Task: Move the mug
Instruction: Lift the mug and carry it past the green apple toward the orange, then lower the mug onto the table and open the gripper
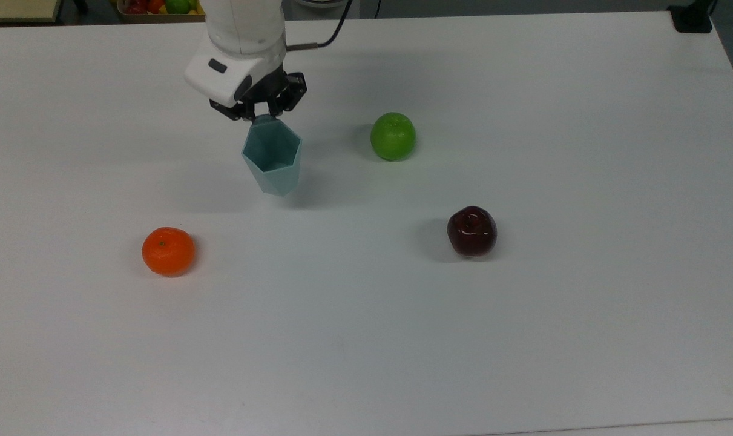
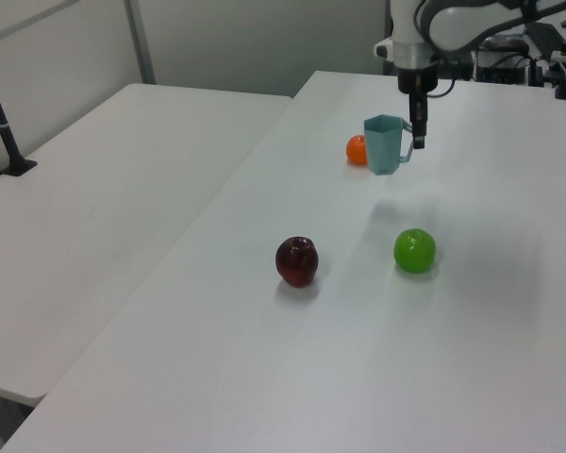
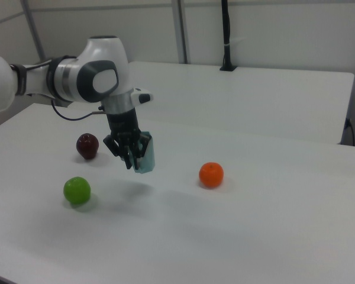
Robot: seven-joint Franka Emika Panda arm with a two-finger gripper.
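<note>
The pale teal faceted mug [image 1: 273, 156] hangs upright above the white table [image 1: 366, 339], held by its handle. My gripper [image 1: 262, 115] is shut on that handle at the mug's far rim in the top view. In the left view the mug [image 2: 384, 144] floats just right of the orange, with the gripper [image 2: 417, 140] at its right side. The right view shows the mug [image 3: 146, 155] partly behind the gripper [image 3: 130, 157]. A shadow lies on the table under the mug.
A green apple [image 1: 393, 136] lies to the top view's right of the mug, a dark red apple [image 1: 471, 231] nearer the front right, an orange [image 1: 168, 251] at the front left. A tray of fruit [image 1: 166, 7] sits past the table's far edge.
</note>
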